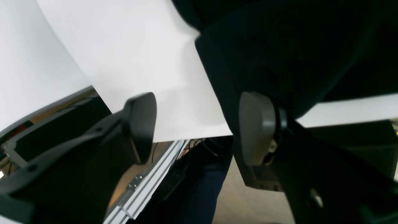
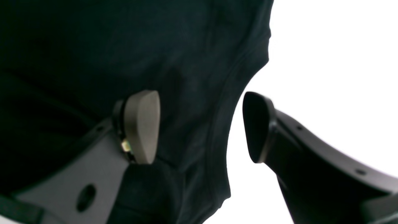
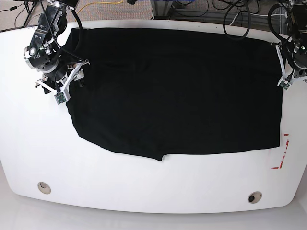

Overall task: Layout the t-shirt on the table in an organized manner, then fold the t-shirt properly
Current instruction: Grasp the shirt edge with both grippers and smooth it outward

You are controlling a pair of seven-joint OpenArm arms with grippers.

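Black cloth covers most of the white table (image 3: pixel 144 196): the t-shirt (image 3: pixel 177 91) lies spread wide, its far edge straight, its near-left edge running on a slant into a small bump at the hem. No print or label shows. Judging by that, laying out is nearly done and smoothing or the first fold comes next; the slanted corner probably wants pulling square first. The right gripper (image 2: pixel 200 126) hangs at the shirt's edge with fingers (image 2: pixel 141 124) apart, one pad over the cloth, the other over bare table, nothing clamped. The left gripper (image 1: pixel 197 127) sits at the opposite edge, fingers likewise apart and empty. Two grommet holes (image 3: pixel 43 187) and red tape (image 3: pixel 283 153) lie clear of the shirt.
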